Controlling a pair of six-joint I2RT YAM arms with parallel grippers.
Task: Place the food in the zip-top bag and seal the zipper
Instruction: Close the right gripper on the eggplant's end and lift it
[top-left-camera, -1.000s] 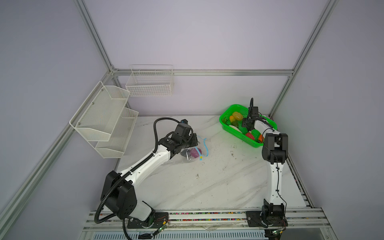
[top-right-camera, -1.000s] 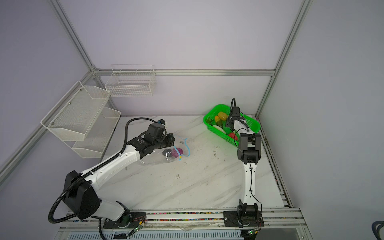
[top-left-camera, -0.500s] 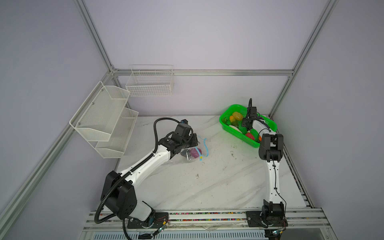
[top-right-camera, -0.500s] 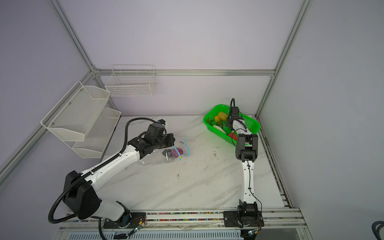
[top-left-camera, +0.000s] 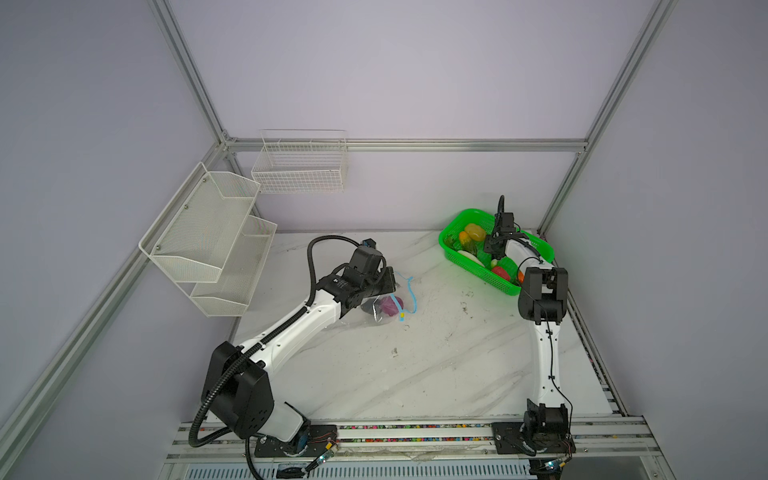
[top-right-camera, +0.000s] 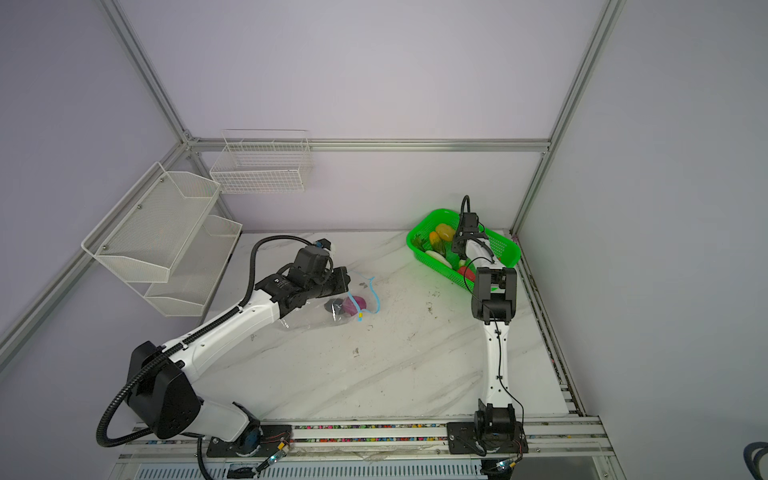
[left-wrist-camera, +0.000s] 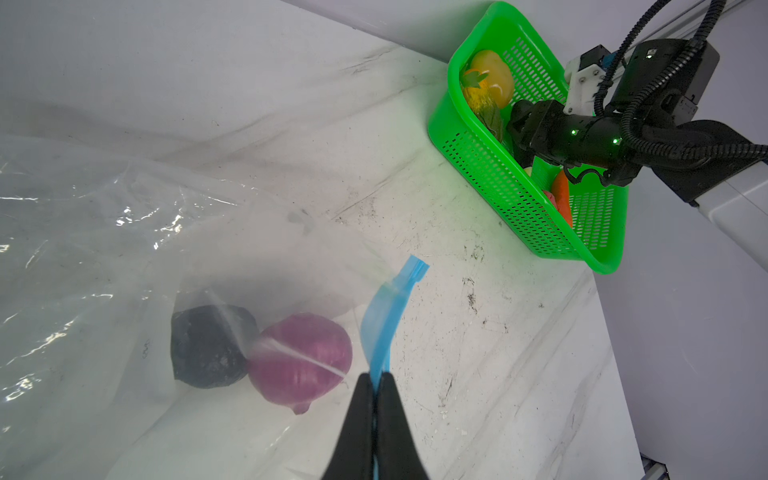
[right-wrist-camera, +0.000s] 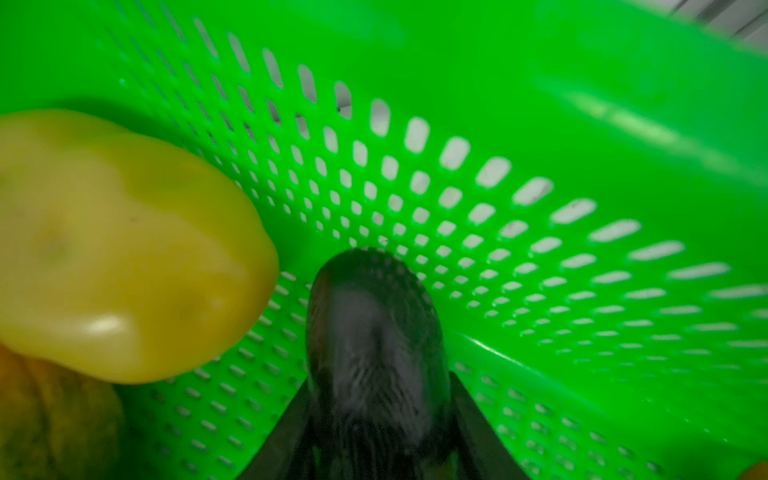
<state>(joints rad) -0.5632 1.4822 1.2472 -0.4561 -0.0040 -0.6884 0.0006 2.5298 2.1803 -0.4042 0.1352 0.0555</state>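
**Hazards**

- The right gripper (right-wrist-camera: 380, 379) is bracketing a dark oblong food piece (right-wrist-camera: 374, 316), whose rounded end is projecting beyond the fingertips. The jaws are flanking it closely, but whether they are actually clamping it cannot be told. With only a partial hold, a smooth rounded toy like this would probably slide out on lifting.
- A yellow pepper (right-wrist-camera: 124, 249) is lying near that piece in the green basket (right-wrist-camera: 498, 187). A skewed lift could nudge it or catch the perforated wall.
- The left gripper (left-wrist-camera: 377, 376) is closed on the light-blue zipper (left-wrist-camera: 384, 316), pinching the strip flat and holding up one lip of the zip-top bag (left-wrist-camera: 124, 249). If the thin strip slips, the mouth is likely to collapse and block the next insertion.

**Positions**

- The bag is lying left of centre on the tabletop (top-left-camera: 415, 365).
- A purple onion (left-wrist-camera: 299, 357) and a dark avocado-like piece (left-wrist-camera: 210, 347) are resting inside the bag, touching each other, just beside the left gripper.
- The basket is sitting at the far right, well apart from the bag.
- The rest of the food is lying in the basket around the right gripper.
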